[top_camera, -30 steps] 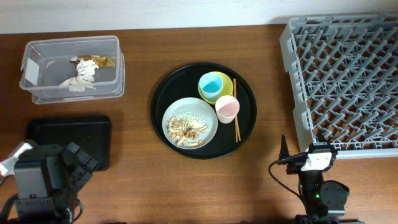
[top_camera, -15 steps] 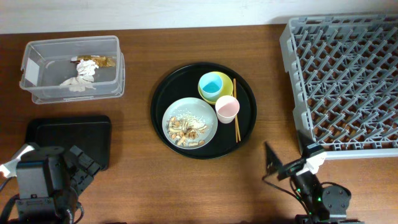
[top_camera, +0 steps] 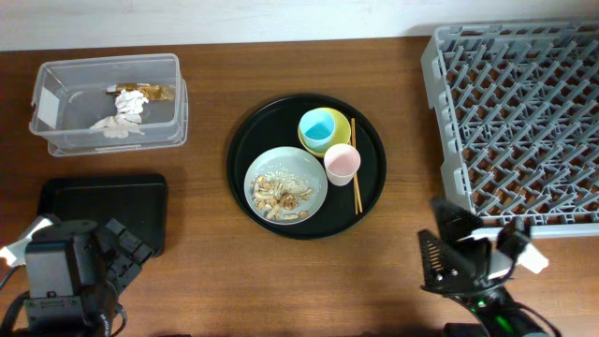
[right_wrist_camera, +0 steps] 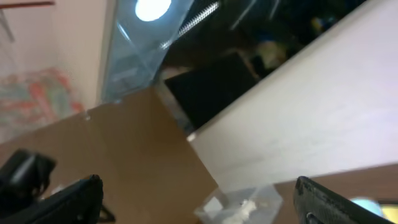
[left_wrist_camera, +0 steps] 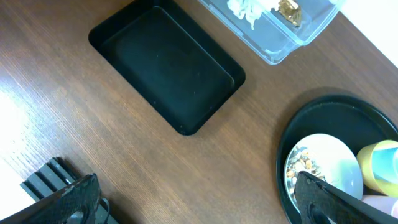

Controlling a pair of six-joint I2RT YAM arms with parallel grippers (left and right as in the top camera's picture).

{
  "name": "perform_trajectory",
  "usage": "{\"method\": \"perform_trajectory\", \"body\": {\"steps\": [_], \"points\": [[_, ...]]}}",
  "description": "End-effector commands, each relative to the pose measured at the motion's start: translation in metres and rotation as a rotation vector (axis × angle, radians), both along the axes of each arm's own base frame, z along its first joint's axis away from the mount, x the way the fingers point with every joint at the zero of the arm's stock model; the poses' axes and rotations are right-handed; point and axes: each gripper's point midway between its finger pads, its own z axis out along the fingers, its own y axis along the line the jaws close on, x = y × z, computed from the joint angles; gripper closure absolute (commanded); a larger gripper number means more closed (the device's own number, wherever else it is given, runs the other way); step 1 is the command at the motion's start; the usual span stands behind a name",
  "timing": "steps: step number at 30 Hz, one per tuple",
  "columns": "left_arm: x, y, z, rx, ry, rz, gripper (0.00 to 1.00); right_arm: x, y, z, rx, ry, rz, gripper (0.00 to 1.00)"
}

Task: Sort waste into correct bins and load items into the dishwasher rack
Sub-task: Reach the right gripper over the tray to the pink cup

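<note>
On the round black tray, the pale grey-green plate (top_camera: 301,168) holds beige food scraps (top_camera: 279,195). Behind it the light blue cup (top_camera: 320,125) sits inside the yellow bowl (top_camera: 345,131), and the pink cup (top_camera: 342,163) stands beside them. Crumpled white paper (top_camera: 120,118) and a gold wrapper (top_camera: 155,92) lie in the clear box (top_camera: 56,103). The shallow black tray (top_camera: 103,208) is bare. The grey rack (top_camera: 519,112) fills the right side. My left gripper (top_camera: 124,248) (left_wrist_camera: 196,200) is open over bare wood near the black tray. My right gripper (top_camera: 442,245) (right_wrist_camera: 199,200) is open and tilted upward, in front of the rack.
Wooden chopsticks (top_camera: 355,183) lie on the round black tray (top_camera: 243,140) beside the pink cup. The right wrist view is blurred and shows mostly wall and room, with the clear box (right_wrist_camera: 242,208) at its lower edge. The left wrist view shows the black tray (left_wrist_camera: 166,74) and the plate (left_wrist_camera: 333,158).
The right arm has swung and tipped its gripper upward, rising as it went. The left arm has barely moved. Nothing on the table has shifted.
</note>
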Motion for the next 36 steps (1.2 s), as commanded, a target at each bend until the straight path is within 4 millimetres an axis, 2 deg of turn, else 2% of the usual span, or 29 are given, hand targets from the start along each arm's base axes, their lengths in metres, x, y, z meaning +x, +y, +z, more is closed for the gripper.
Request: {"method": "perform_trajectory", "body": {"steps": [1, 5, 6, 10, 13, 17, 21, 24, 29, 36], "points": [[0.0, 0.0, -0.002, -0.008, 0.004, 0.012, 0.01, 0.0, -0.001, 0.049, -0.165, -0.018, -0.096, 0.02], [0.0, 0.0, -0.002, -0.008, 0.004, 0.012, 0.01, 0.025, -0.005, 0.061, -0.472, 0.184, -0.157, 0.02], [0.0, 0.0, -0.002, -0.007, 0.004, 0.012, 0.01, 0.038, -0.012, 0.063, -0.587, 0.318, -0.169, 0.02], [0.0, 0.0, -0.002, -0.007, 0.004, 0.012, 0.01, 0.057, -0.02, 0.067, -0.701, 0.543, -0.123, 0.02], [0.0, 0.0, -0.002, -0.008, 0.004, 0.012, 0.01, 0.072, -0.018, 0.066, -0.768, 0.672, -0.067, 0.02], [0.0, 0.0, -0.002, -0.008, 0.005, 0.012, 0.01, 0.085, 0.001, 0.051, -0.944, 0.773, -0.05, 0.02], [0.0, 0.0, -0.002, -0.008, 0.004, 0.012, 0.01, 0.094, 0.039, 0.03, -1.146, 0.758, -0.025, 0.02], [0.0, 0.0, -0.002, -0.008, 0.004, 0.012, 0.01, 0.106, 0.071, 0.001, -1.285, 0.77, 0.012, 0.01], [0.0, 0.0, -0.002, -0.008, 0.004, 0.012, 0.01, 0.125, 0.123, -0.046, -1.351, 0.809, 0.157, 0.02], [0.0, 0.0, -0.002, -0.007, 0.004, 0.012, 0.01, 0.15, 0.142, -0.101, -1.414, 0.906, 0.196, 0.02]]}}
